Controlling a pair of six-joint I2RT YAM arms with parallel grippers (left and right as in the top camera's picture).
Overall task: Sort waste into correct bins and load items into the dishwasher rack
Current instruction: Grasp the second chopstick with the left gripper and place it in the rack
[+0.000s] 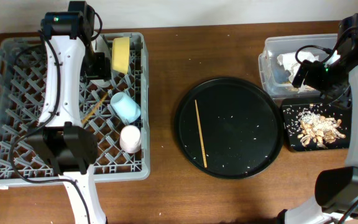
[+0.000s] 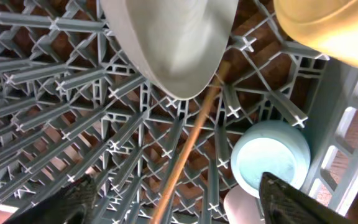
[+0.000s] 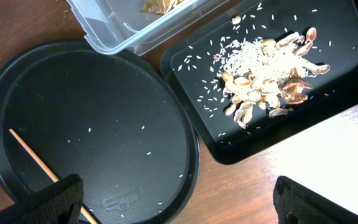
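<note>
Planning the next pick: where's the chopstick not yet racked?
Overhead, the chopstick lies on the round tray, left of its centre, right of the rack.

- Overhead: looks straight down from high up, covering the brown wooden table (image 1: pixel 166 56) from the large square grey plastic peg rack (image 1: pixel 11 81) to the shallow black rectangular tray (image 1: pixel 289 127).
- Left wrist: faces down, close over the rack (image 2: pixel 73 93); shares the light blue cup (image 2: pixel 269 158) (image 1: pixel 126 107) and thin wooden chopstick (image 2: pixel 188 149) (image 1: pixel 95 107) with overhead.
- Right wrist: faces down from farther up; shares the large round black tray (image 3: pixel 104 118) (image 1: pixel 241 106) and rectangular tray (image 3: pixel 334 87) with overhead.
</note>
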